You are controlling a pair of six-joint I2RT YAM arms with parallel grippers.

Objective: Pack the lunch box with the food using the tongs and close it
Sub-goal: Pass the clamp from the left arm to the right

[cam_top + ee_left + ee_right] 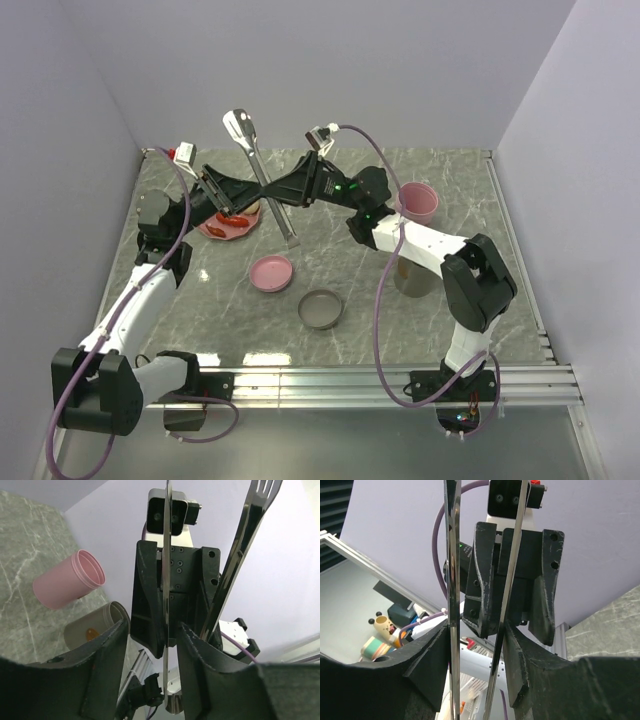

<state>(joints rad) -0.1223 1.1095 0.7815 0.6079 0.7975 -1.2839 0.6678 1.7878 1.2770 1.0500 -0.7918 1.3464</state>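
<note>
Meeting mid-air, seemingly for a handover, right claw (476, 645) pinches the tongs (256, 160) while left claw (152, 635) stands parted.

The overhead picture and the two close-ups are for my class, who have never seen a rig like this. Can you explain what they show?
The overhead view looks down on a grey table with two robot arms bolted at its near edge. Each close-up comes from a camera on one arm's wrist, looking along that arm's own two fingers. The arms meet in mid-air at the silver tongs. The right gripper appears to clamp both blades of the tongs. The left gripper stands open around one blade. On the table are a pink plate with red sausages, a pink lid, a grey lid, a pink tub and an olive-grey tub partly hidden by the right arm.
</note>
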